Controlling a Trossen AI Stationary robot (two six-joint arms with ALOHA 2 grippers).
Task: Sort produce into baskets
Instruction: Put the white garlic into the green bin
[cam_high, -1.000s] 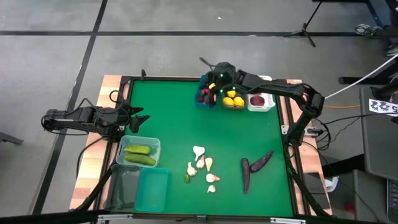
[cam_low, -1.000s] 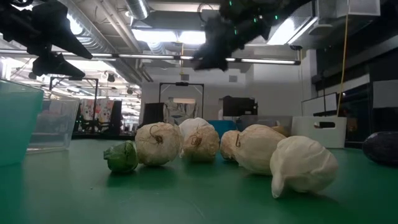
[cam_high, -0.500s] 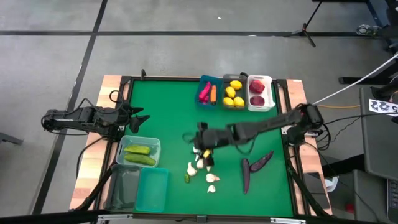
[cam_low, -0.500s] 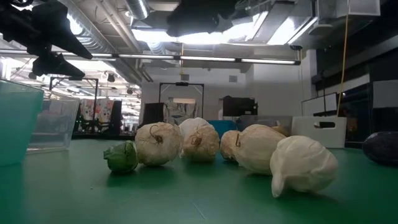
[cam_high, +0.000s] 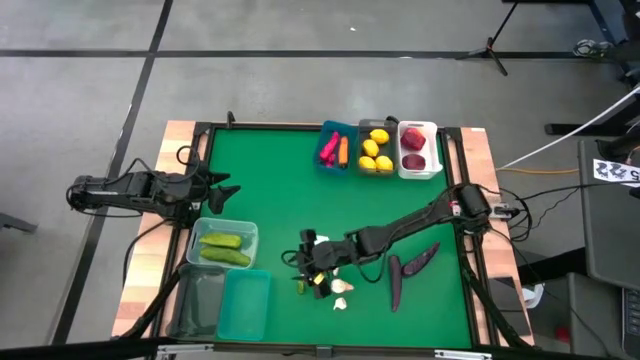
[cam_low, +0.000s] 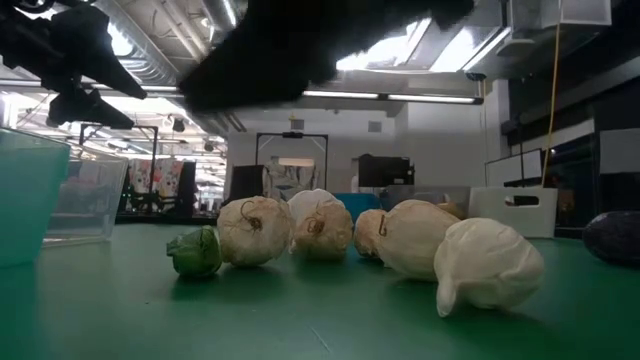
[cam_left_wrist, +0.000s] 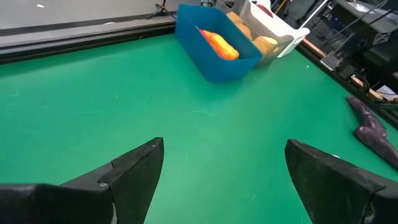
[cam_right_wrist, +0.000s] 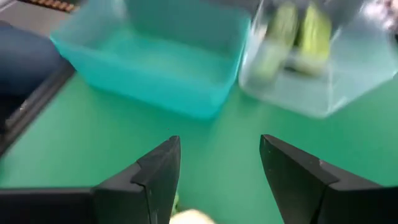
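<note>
I see the green table (cam_high: 280, 190): three bins (cam_high: 380, 150) at upper centre, three bins (cam_high: 225, 280) lower left, garlic (cam_high: 340, 287) lower centre, two eggplants (cam_high: 405, 268) lower right.

Two slim black jointed arms; the right arm (cam_high: 420, 222) and left arm (cam_high: 130, 190) end in wedge-shaped dark jaws

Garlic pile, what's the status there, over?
Right gripper over garlic pile, jaws open, empty. Left gripper parked at table's left edge, jaws open. Small green piece beside garlic. Nothing blocking.
</note>
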